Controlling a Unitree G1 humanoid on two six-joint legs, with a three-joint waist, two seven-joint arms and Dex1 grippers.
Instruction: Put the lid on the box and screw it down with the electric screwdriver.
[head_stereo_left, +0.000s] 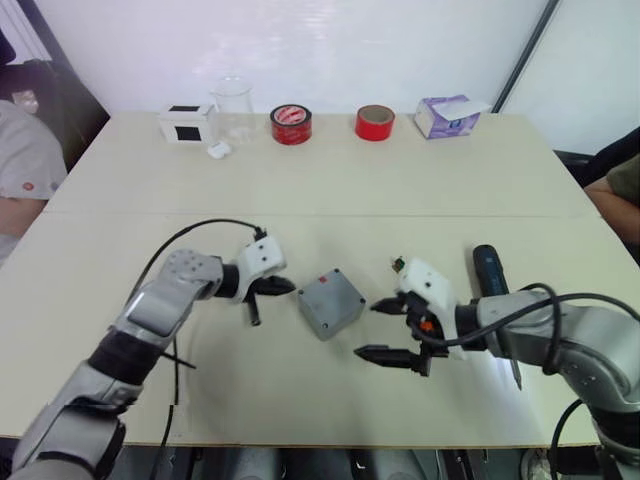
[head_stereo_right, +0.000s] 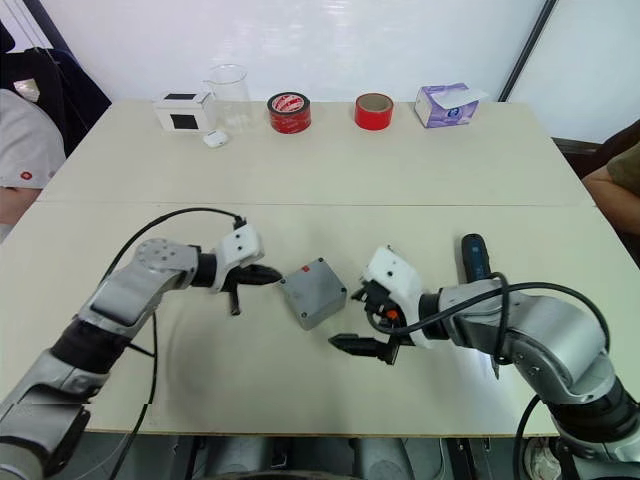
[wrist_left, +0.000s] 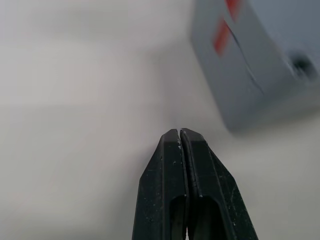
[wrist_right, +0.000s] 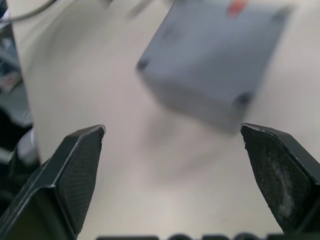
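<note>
Lid already sits on box, mid-table between both arms; left gripper just beside its left edge, fingers pressed together, empty; right gripper just right of it, fingers spread wide, empty; electric screwdriver lies untouched behind the right forearm, long axis running away from the robot, partly hidden; right arm clearly nearer it; likely next: right gripper moves left, up to the box's right side.
</note>
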